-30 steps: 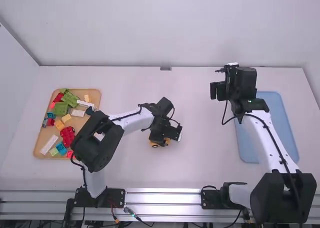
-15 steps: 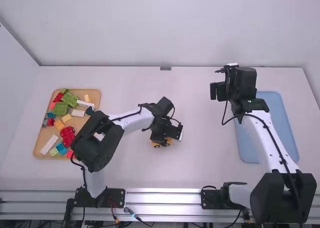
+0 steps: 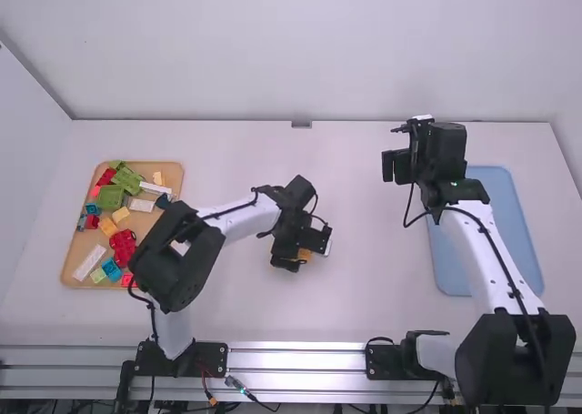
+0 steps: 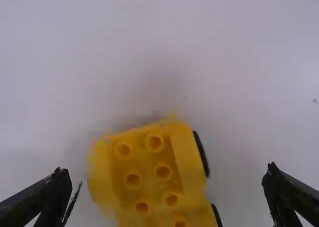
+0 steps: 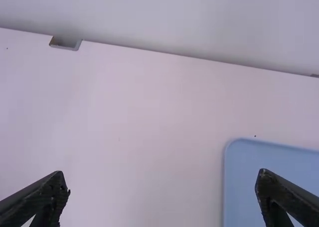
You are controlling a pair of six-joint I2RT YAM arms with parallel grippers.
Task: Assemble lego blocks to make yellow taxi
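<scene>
The left claw (image 3: 306,254) is wide open, low over the middle of the white table (image 3: 227,305), well in from each edge. In the left wrist view, the yellow taxi part (image 4: 149,159) sits between its black fingers (image 4: 285,194), not touching them. It is shiny and blocky, with round bumps on top and black wheels (image 4: 201,152) on one side.

The right claw (image 3: 395,166) is over the far, right part of the table. Its own view has its fingers wide apart, with nothing held between them. A smooth blue tray (image 3: 491,223) with round corners lies by the right edge. Near the left edge, a tan tray (image 3: 173,171) holds red, green, blue, white and yellow blocks (image 3: 109,197).
</scene>
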